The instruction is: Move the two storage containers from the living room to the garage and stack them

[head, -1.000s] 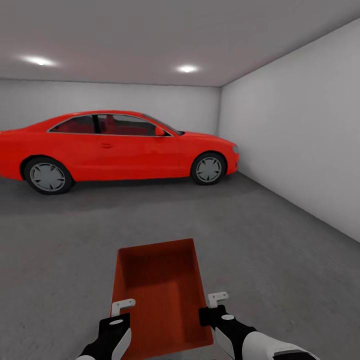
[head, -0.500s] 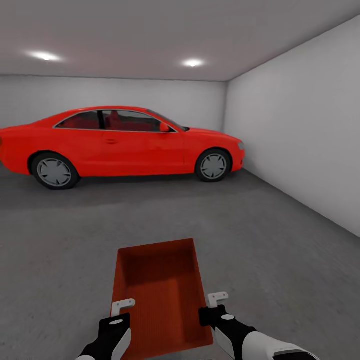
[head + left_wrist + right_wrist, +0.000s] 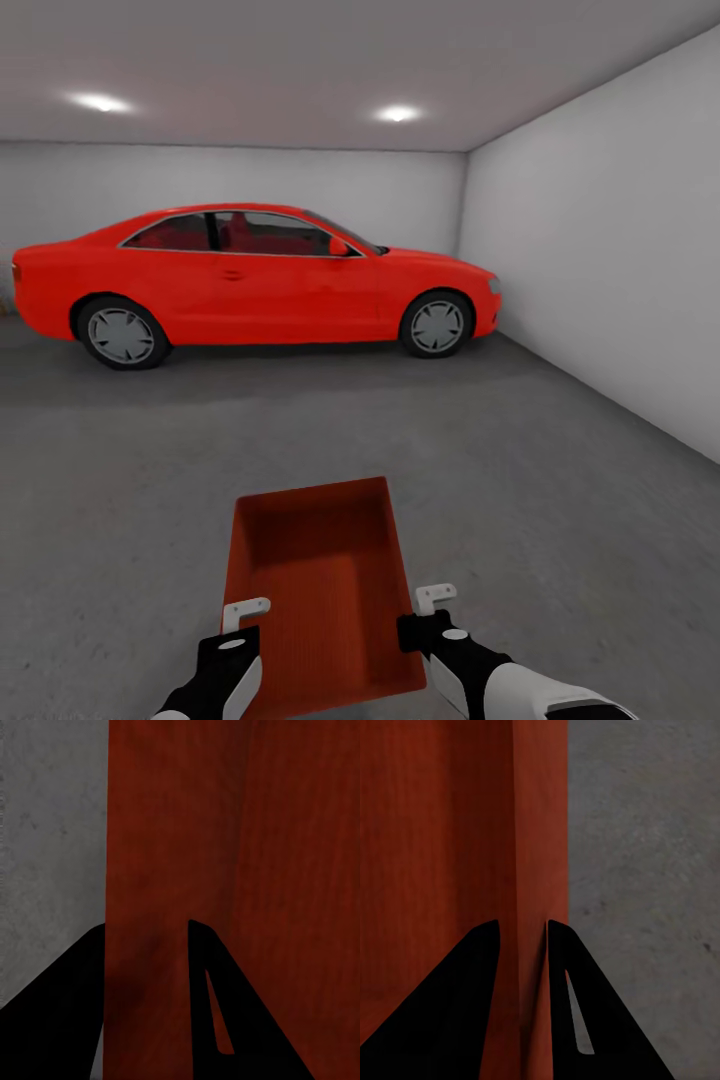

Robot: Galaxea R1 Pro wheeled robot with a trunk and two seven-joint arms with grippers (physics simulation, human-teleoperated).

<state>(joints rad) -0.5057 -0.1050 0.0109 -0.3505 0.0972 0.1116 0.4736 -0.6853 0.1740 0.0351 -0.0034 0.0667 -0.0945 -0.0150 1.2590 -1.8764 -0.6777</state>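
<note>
Beyond our fingers (image 3: pixel 246 607) the rough grey concrete floor (image 3: pixel 520 480) spreads out, and the red car (image 3: pixel 260 280) stands on it.

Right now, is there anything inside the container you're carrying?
Nothing visible: the container is open-topped and the head view shows only its bare ribbed bottom and walls. Its near end is cut off by the picture's edge between the left gripper and right gripper.

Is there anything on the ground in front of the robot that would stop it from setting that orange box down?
Nothing visible does. The storage container is held by the left end effector and right end effector over bare concrete floor. The red car stands well beyond, along the back wall.
</note>
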